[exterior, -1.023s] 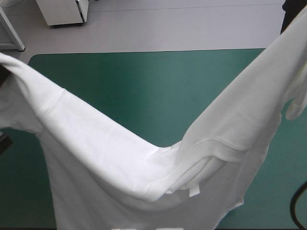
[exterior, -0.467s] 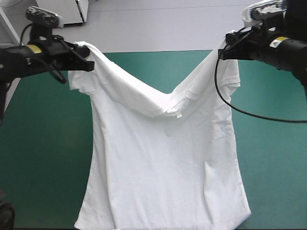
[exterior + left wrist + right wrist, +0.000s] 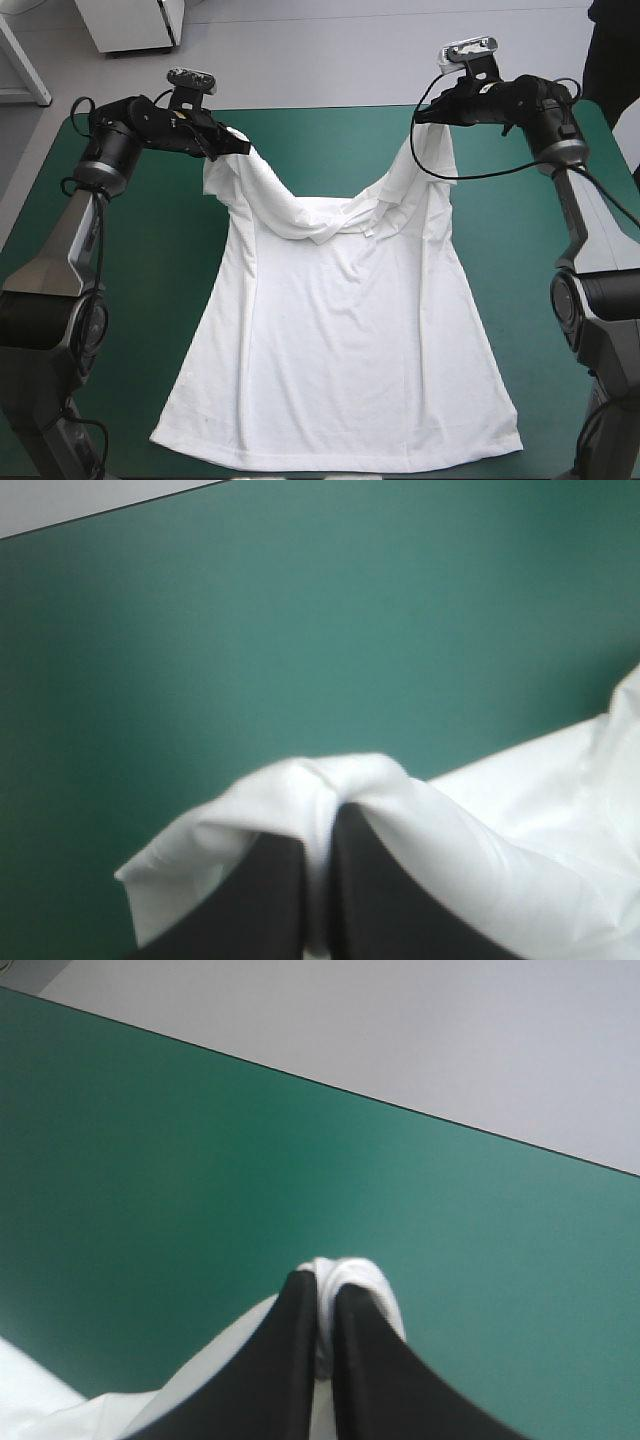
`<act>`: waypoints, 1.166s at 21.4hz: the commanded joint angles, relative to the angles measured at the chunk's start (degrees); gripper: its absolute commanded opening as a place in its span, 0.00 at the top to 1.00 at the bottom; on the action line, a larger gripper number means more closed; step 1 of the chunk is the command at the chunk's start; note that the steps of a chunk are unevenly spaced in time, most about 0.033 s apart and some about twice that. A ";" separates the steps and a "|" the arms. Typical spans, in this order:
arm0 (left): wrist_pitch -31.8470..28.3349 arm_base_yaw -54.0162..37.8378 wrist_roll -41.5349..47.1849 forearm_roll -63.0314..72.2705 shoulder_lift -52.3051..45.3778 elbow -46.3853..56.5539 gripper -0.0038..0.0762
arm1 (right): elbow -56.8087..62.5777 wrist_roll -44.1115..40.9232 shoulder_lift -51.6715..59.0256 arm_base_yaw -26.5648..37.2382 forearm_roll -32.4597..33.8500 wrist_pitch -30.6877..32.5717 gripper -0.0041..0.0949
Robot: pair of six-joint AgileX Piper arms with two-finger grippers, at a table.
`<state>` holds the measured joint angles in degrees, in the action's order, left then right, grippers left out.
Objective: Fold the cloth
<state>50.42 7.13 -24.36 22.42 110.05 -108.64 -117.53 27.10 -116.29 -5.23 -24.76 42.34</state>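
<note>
Now, left gripper [image 3: 243, 147]: we are pinching a T-shirt [image 3: 340, 340] shoulder between its nearly closed fingers [image 3: 270, 900].
right gripper [image 3: 421, 115]: we are clamping the other shoulder likewise.

Left tool [image 3: 242, 146] and right tool [image 3: 421, 116] each pinch the T-shirt [image 3: 340, 340].

Lighting is bright, diffuse and comes from overhead. In the high view the T-shirt [image 3: 340, 340] renders near-white, with soft grey shading in the folds at upper centre. The teal-green cover [image 3: 130, 300] shows an even tone there and darkens unevenly in both wrist views.
</note>
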 commanded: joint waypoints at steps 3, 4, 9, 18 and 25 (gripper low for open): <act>-10.23 0.17 -3.29 2.17 0.43 -3.91 0.98 | -4.21 1.73 -0.44 1.30 0.51 -4.20 0.98; -12.00 0.17 -3.53 1.86 0.99 -3.91 0.98 | -4.21 1.68 -0.81 1.30 0.70 -4.65 0.98; -14.18 0.06 -3.53 1.70 2.11 -3.91 0.98 | -4.21 1.68 -1.72 1.30 0.67 -4.73 0.97; -3.82 -0.04 -6.20 1.70 0.21 -3.91 0.50 | -4.21 1.82 1.15 5.39 -1.10 3.53 0.44; 12.67 -0.41 -0.70 -3.50 -9.43 -3.79 0.48 | -0.21 0.32 13.37 8.72 -1.20 9.73 0.44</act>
<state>59.44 6.75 -28.33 20.02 107.96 -110.57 -118.71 27.62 -111.50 3.02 -24.17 52.89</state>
